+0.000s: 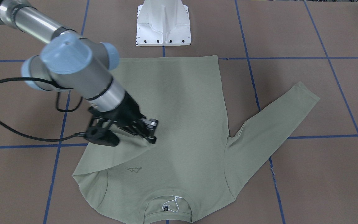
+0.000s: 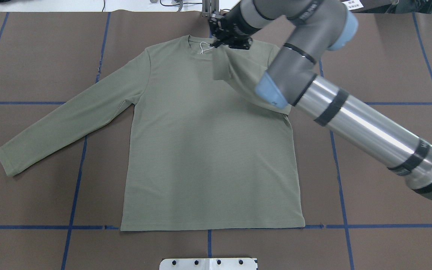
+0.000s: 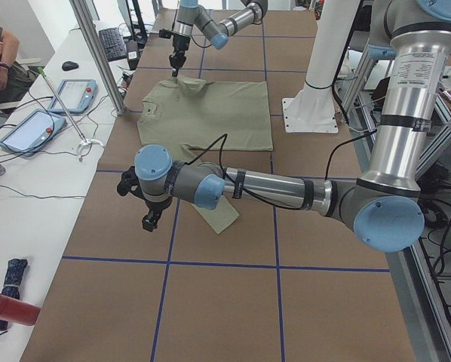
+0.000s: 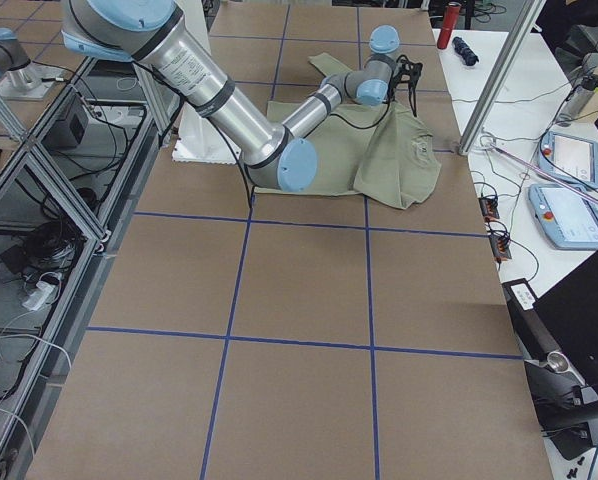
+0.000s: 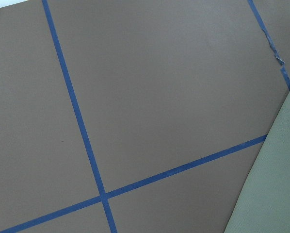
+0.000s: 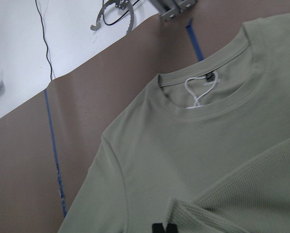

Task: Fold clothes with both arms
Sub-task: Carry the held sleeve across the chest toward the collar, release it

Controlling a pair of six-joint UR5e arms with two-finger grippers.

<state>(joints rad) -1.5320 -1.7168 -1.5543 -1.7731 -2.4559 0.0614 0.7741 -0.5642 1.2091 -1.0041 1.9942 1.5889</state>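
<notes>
Shirt [image 2: 208, 150] is lying flat, face up, on table [image 2: 388, 168], neck [image 2: 197, 45] pointing away from robot. L sleeve [image 2: 69, 116] is stretching out diag. to the left, not yet folded. L gripper [image 3: 148, 223] is hovering over bare table near that cuff, apart from cloth. It's showing in side view only, so can't tell if wide or narrow. Mid body is sitting smooth. R sleeve [image 1: 117, 155] is being carried over chest, w/ R gripper [image 1: 151, 133] pinching its cuff end, jaws narrow on cloth. Step in hand, prob.: laying R sleeve in. To do it well: be lowering cuff flat before letting go, keeping fold running from shoulder, no bunching. L sleeve is needing same after.
</notes>
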